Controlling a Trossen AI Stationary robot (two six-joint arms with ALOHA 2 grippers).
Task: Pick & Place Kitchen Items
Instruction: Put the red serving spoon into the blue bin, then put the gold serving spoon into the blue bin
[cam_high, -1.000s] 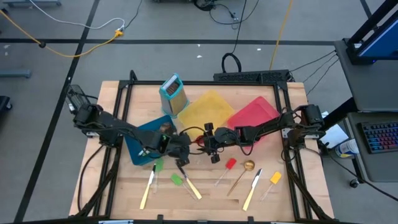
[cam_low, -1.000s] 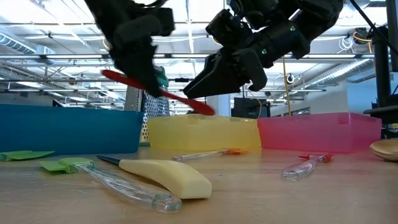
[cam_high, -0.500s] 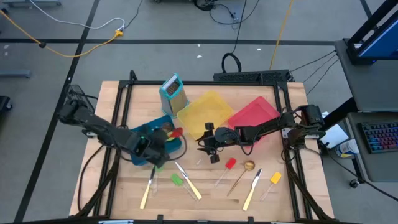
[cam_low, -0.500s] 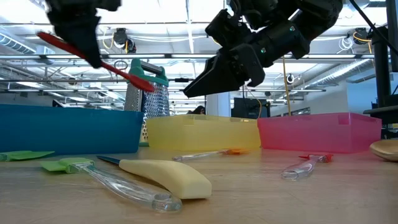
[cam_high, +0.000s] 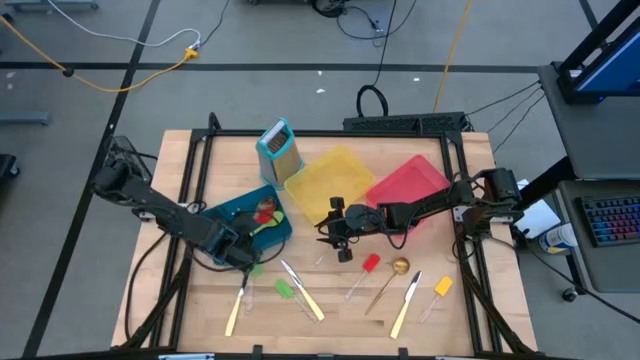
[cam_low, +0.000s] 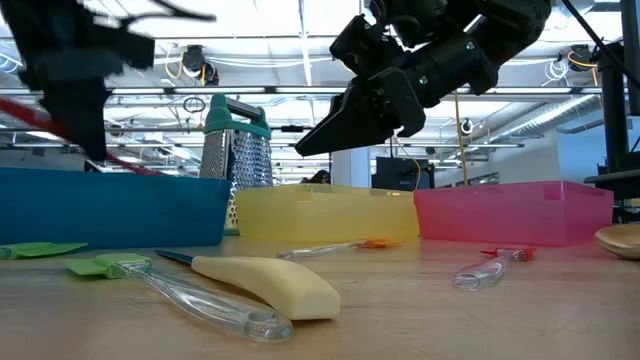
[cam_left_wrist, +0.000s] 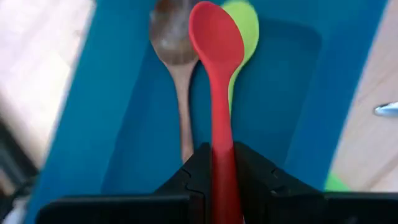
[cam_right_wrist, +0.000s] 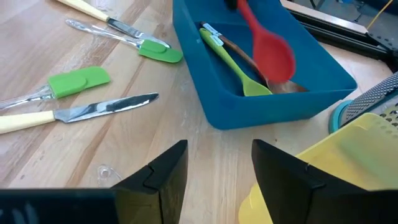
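The left end effector (cam_low: 75, 95) blurs, hiding most of the red spoon (cam_low: 30, 112).

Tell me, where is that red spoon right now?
The left gripper holds the red spoon over the blue bin on the table's left, above a green spoon and a wooden spoon.

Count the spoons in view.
4. A red spoon is gripped by the left gripper over the blue bin; a green spoon and a wooden spoon lie inside it; a golden spoon lies on the table. Others may be hidden.
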